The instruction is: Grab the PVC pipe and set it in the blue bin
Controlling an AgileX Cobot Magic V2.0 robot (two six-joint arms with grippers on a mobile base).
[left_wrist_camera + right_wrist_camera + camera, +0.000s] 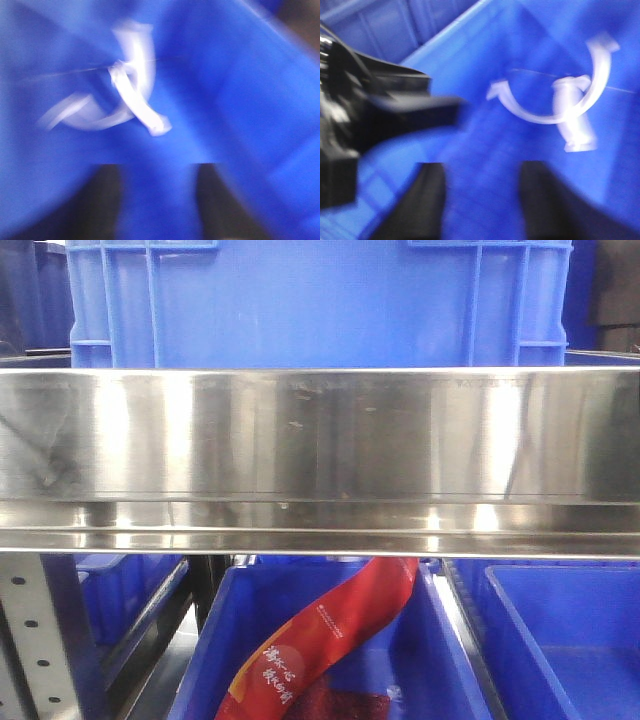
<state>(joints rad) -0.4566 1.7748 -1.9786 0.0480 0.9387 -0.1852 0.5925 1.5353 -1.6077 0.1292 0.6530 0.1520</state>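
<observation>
In the left wrist view, white PVC pipe pieces (135, 95) lie crossed on the floor of a blue bin (240, 100), with a curved white piece (80, 117) beside them. The view is blurred. My left gripper (157, 170) is open and empty, a short way back from the pieces. In the right wrist view the same white pipe (575, 125) and curved piece (540, 115) lie in the blue bin (530, 50). My right gripper (485, 170) is open and empty, to the left of and short of the pipe. Neither gripper shows in the front view.
The black left arm (380, 110) reaches into the right wrist view from the left. The front view is filled by a steel shelf beam (320, 450), with a blue crate (320, 300) above it. Below are blue bins (560, 640), one holding a red packet (330, 640).
</observation>
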